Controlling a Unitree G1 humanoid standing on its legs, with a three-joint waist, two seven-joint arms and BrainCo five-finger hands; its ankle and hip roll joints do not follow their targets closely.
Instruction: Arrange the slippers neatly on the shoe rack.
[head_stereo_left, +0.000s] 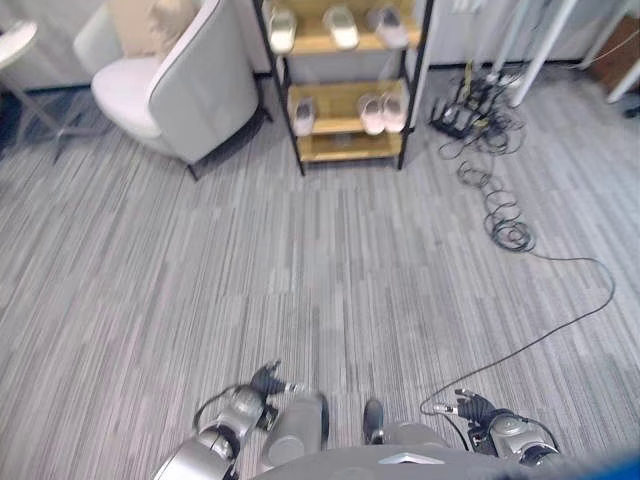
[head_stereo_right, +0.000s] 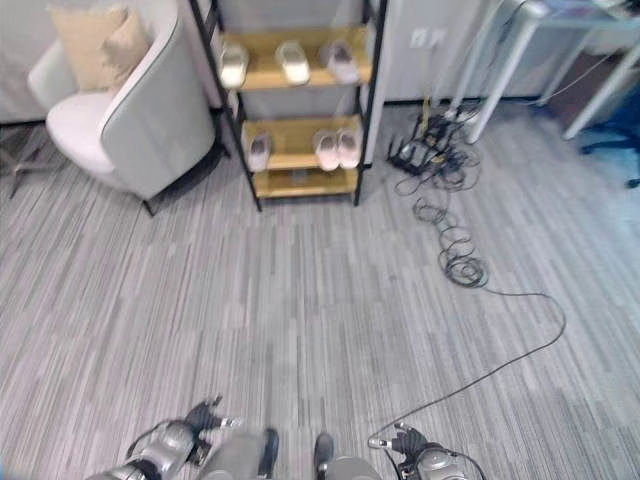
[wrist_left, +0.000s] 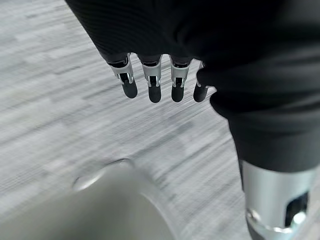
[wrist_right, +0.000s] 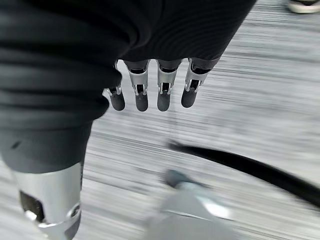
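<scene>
The shoe rack (head_stereo_left: 349, 147), wooden shelves in a black frame, stands far ahead across the carpet. Its upper shelf holds three pale slippers spaced apart (head_stereo_left: 341, 25). On the lower shelf a single slipper (head_stereo_left: 304, 115) lies at the left and a pinkish pair (head_stereo_left: 383, 111) sits side by side at the right. My left hand (head_stereo_left: 265, 382) and right hand (head_stereo_left: 475, 407) hang low near me, far from the rack. Each wrist view shows straight fingers (wrist_left: 155, 82) (wrist_right: 150, 87) over bare carpet, holding nothing.
A grey armchair (head_stereo_left: 185, 90) with a beige cushion stands left of the rack. Power strips and coiled black cables (head_stereo_left: 500, 205) lie on the carpet to the right, one cable trailing toward me. White table legs (head_stereo_left: 530, 50) rise at the back right.
</scene>
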